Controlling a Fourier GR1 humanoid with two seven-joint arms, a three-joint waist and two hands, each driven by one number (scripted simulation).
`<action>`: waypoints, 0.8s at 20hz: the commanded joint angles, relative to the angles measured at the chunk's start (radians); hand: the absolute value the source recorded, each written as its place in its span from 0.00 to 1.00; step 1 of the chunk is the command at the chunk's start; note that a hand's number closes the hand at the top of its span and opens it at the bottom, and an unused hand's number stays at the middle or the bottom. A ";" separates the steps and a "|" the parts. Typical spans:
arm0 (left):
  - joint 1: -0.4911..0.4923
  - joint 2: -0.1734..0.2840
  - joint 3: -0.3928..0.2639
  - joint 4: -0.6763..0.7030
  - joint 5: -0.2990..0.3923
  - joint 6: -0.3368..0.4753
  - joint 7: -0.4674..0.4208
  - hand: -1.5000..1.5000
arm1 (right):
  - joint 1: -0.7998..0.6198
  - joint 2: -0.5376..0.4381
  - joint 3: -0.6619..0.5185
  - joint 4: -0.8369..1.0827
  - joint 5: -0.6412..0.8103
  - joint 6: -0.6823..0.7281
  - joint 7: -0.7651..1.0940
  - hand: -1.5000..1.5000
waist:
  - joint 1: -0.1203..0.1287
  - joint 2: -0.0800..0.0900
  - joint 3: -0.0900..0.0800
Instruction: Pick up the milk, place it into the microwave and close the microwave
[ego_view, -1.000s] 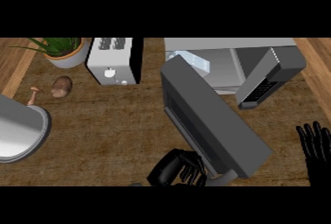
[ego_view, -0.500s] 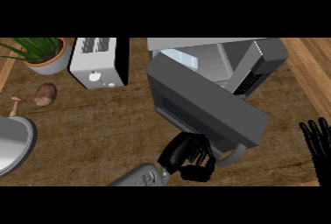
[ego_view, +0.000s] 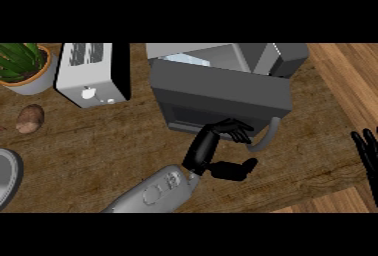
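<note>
The milk shows only in part: it sits inside the microwave (ego_view: 221, 80), the door (ego_view: 221, 97) hides the rest, and only a pale patch shows through the gap along the top. What has changed is the door: a second ago it stood swung wide toward the robot, half a second ago it was partway round, and now it is closer to the front of the oven but still clearly ajar, so the closing is not yet done. The left hand (ego_view: 221, 140) is against the lower part of the door by the handle (ego_view: 267, 136), fingers bent and spread on the panel, thumb off to the side, holding nothing. The right hand (ego_view: 367, 152) rests at the right edge, fingers straight and apart.
</note>
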 joint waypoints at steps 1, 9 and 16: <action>-0.051 -0.004 0.028 0.013 0.058 0.059 -0.060 0.00 | -0.018 -0.016 -0.001 -0.017 -0.037 0.026 0.017 0.00 | -0.043 0.014 0.000; -0.154 -0.004 0.077 0.085 0.150 0.091 -0.109 0.00 | -0.056 -0.044 -0.002 -0.040 -0.099 0.052 0.056 0.00 | -0.090 0.033 0.002; -0.228 -0.004 0.091 0.155 0.209 0.097 -0.140 0.00 | -0.100 -0.075 -0.001 -0.048 -0.156 0.079 0.091 0.00 | -0.119 0.046 0.005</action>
